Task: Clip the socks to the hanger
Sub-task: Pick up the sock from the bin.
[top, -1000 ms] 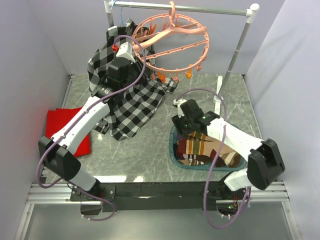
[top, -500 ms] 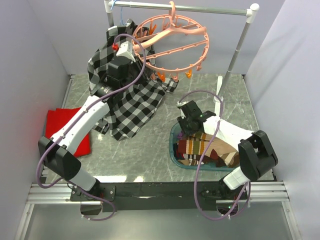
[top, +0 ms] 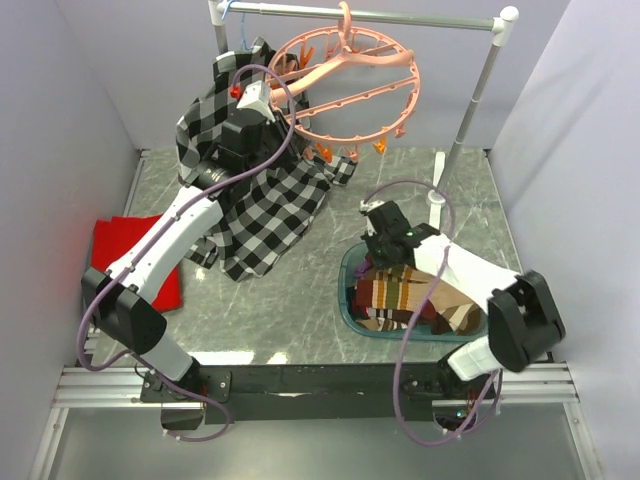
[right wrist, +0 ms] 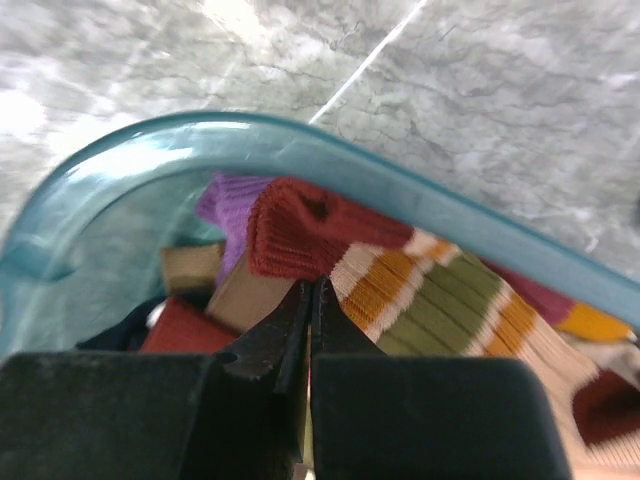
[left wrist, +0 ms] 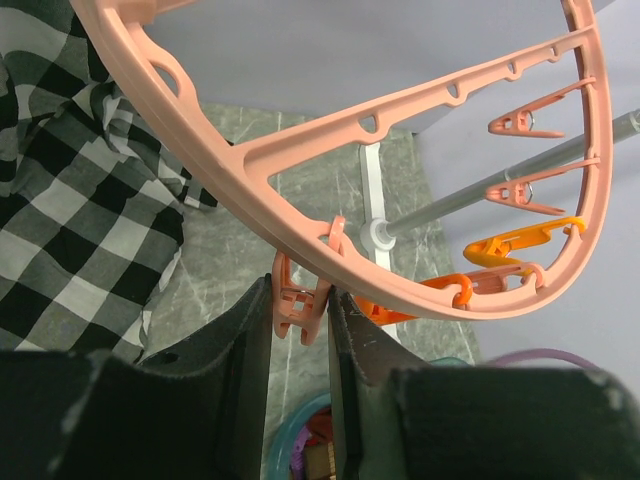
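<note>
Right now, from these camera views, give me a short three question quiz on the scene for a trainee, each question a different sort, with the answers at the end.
1. True or false: the round salmon-pink plastic hanger hangs by its hook from the grey metal rail.
2. Where do the striped knitted socks lie? A) in the teal plastic tub B) on the red cloth C) on the plaid shirt
3. Fill in: the left gripper is shut on a small pink ____ dangling from the hanger's ring.
Key: 1 true; 2 A; 3 clip.
</note>
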Controlling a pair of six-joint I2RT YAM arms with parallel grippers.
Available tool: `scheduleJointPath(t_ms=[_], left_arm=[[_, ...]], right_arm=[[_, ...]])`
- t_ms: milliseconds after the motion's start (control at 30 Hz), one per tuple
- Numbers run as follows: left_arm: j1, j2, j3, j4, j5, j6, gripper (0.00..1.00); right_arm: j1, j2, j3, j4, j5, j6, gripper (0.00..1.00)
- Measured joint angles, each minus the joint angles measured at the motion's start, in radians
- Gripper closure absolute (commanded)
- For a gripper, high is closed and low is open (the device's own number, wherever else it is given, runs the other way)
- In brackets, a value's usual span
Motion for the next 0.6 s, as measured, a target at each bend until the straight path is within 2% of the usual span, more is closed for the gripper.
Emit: scheduleJointPath(t_ms=[367,600], left_arm=[[-0.002,0.000,0.000,-0.004,0.001,0.000,0.95],[-0.003,0.000,0.000,-0.004,0.001,-0.004,0.96]], right_arm=[[0.000,-0.369,0.000,-0.021,-0.078,0.051,1.00],[0.002,-0.541,0.000,0.076,-0.167,0.077,1.00]])
